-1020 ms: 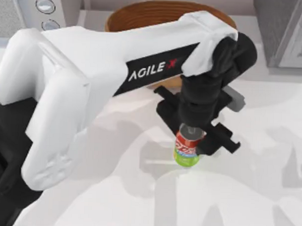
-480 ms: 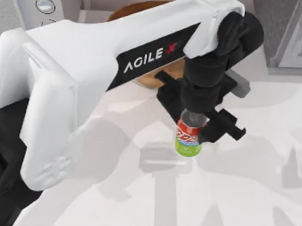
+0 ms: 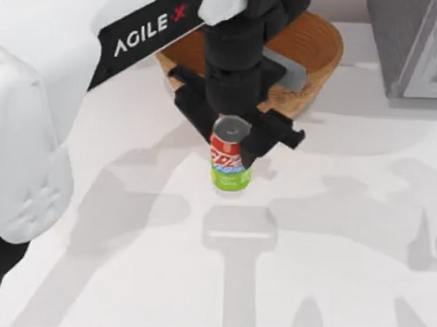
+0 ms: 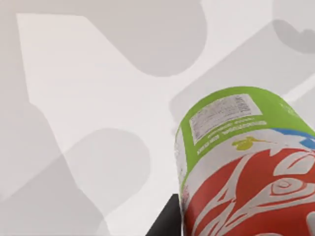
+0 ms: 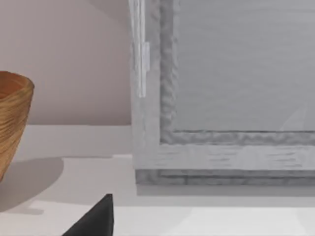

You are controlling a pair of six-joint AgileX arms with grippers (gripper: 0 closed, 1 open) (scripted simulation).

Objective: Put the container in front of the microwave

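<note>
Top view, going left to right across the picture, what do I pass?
Left arm → can, held in the left gripper → grey appliance. The brown bowl overlaps behind the gripper, so I leave it out.

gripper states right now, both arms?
Left gripper: shut on the can, held above the table.
Right gripper: finger state cannot be told.

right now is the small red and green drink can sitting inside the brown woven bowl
No: the left gripper holds the can over the white table, in front of the bowl.
</note>
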